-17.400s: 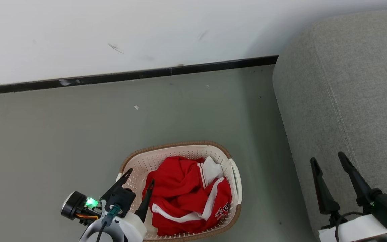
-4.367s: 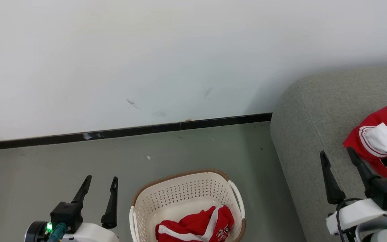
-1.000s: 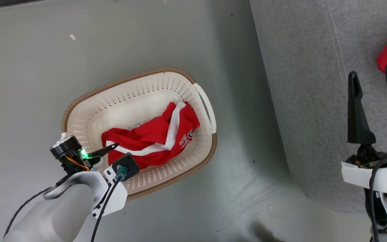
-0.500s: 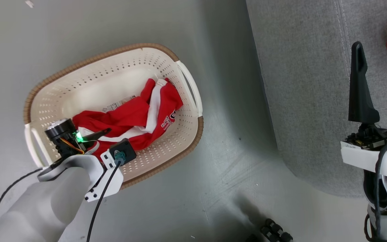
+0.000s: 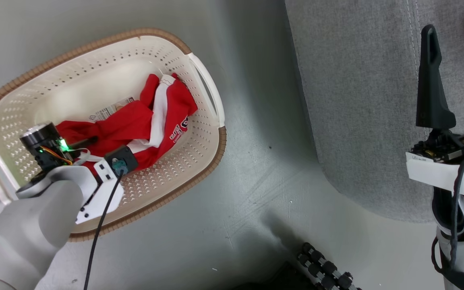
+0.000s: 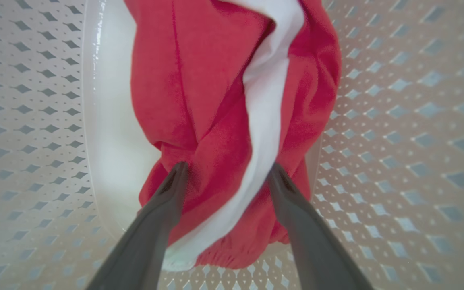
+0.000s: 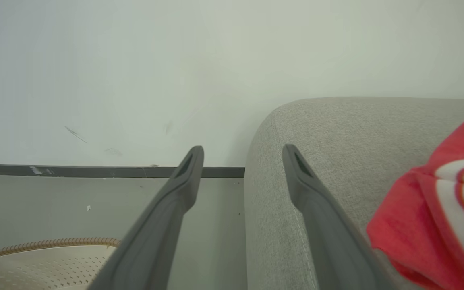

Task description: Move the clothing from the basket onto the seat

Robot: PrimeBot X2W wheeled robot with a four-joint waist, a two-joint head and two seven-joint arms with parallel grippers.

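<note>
A red garment with a white stripe lies crumpled in the cream perforated basket on the floor. My left gripper reaches down into the basket. In the left wrist view it is open, its two fingertips straddling a fold of the red fabric but still a little above it. My right gripper stands open and empty above the grey seat. In the right wrist view a second red and white garment lies on the seat, to the right of the right gripper.
A label shows on the basket's bare floor beside the garment. Grey floor separates basket and seat. A black ribbed part sits at the bottom edge. A white wall with a dark baseboard stands behind.
The head camera has tilted further down, shifting the whole picture. My left gripper has gone lower into the basket towards the red garment. The right gripper stays open over the seat.
</note>
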